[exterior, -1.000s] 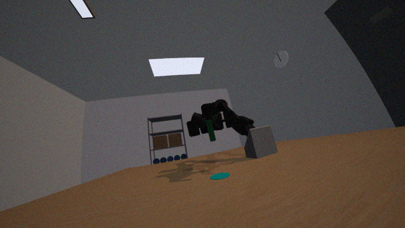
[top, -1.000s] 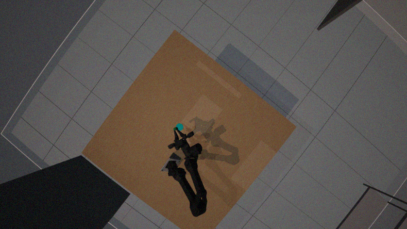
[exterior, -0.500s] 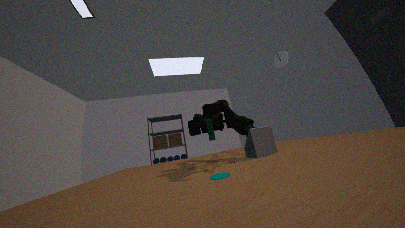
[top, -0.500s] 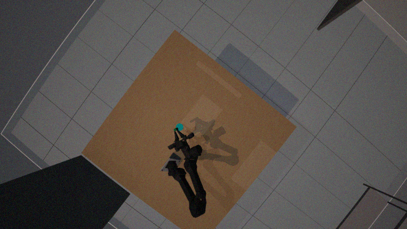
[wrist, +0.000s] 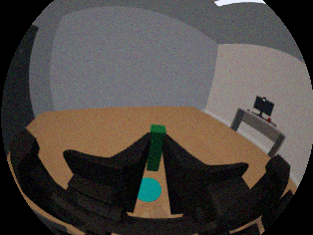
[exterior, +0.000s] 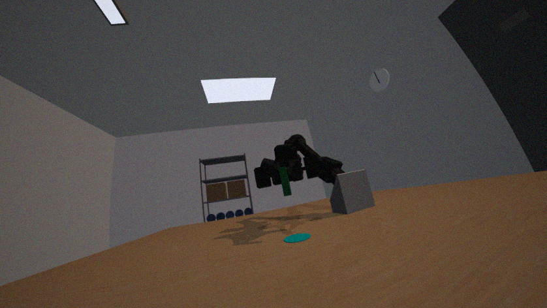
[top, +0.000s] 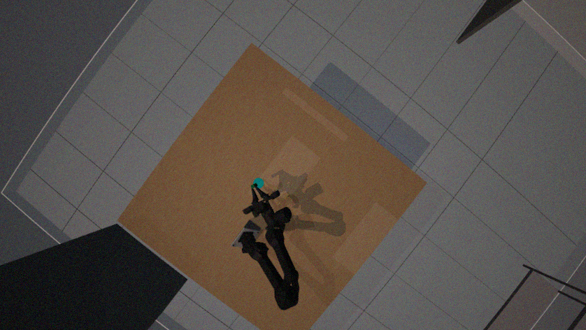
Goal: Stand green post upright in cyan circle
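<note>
- From where I stand, the green post (top: 252,186) (exterior: 284,181) (wrist: 156,146) is up in the air, its lower end plainly above the wooden table (top: 205,143) (exterior: 382,248) (wrist: 100,129).
- The black gripper (top: 253,186) (exterior: 282,171) (wrist: 156,136) has its jaws clamped on that post, around its upper part, with the rest hanging below the fingers.
- The post looks close to upright, leaning a little in the exterior view; I can't tell how true it really is.
- The cyan circle (top: 259,182) (exterior: 297,237) (wrist: 149,189) lies flat on the table, and the post isn't standing on it. Seen from above, the post's green shows just beside the circle's left edge.
- The dark arm (top: 287,262) (exterior: 311,154) bends high over the table, and its shadow (top: 324,212) (exterior: 245,233) spreads across the wood.
- A grey block with sloping sides (exterior: 354,191) sits to the right, farther off than the circle.
- In the background, a little left of the middle, a shelf unit (exterior: 222,159) carries two brown boxes (exterior: 216,192) (exterior: 235,189), with a round clock (exterior: 379,79) high on the right.
</note>
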Motion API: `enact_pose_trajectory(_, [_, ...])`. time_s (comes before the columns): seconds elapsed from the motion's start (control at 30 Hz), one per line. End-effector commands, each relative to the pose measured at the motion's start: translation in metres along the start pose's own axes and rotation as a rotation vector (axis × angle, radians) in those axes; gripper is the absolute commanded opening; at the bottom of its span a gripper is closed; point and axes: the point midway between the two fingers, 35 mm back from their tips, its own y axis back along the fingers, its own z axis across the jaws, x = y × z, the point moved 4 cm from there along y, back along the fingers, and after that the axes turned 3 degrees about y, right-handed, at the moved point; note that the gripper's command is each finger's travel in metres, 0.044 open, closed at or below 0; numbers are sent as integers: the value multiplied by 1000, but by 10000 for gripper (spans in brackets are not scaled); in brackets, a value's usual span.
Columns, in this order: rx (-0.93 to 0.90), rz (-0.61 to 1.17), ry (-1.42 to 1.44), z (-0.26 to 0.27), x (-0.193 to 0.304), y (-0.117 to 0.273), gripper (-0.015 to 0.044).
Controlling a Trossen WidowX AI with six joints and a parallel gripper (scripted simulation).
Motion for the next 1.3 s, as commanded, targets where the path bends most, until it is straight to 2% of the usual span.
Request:
enact_pose_trajectory(0.0, [-3, 1, 5, -1, 12, -2, 23])
enact_pose_trajectory(0.7, [0, -5, 1, 8, 74, -6, 23])
enact_pose_trajectory(1.27, [-8, 4, -9, 8, 93, -8, 23])
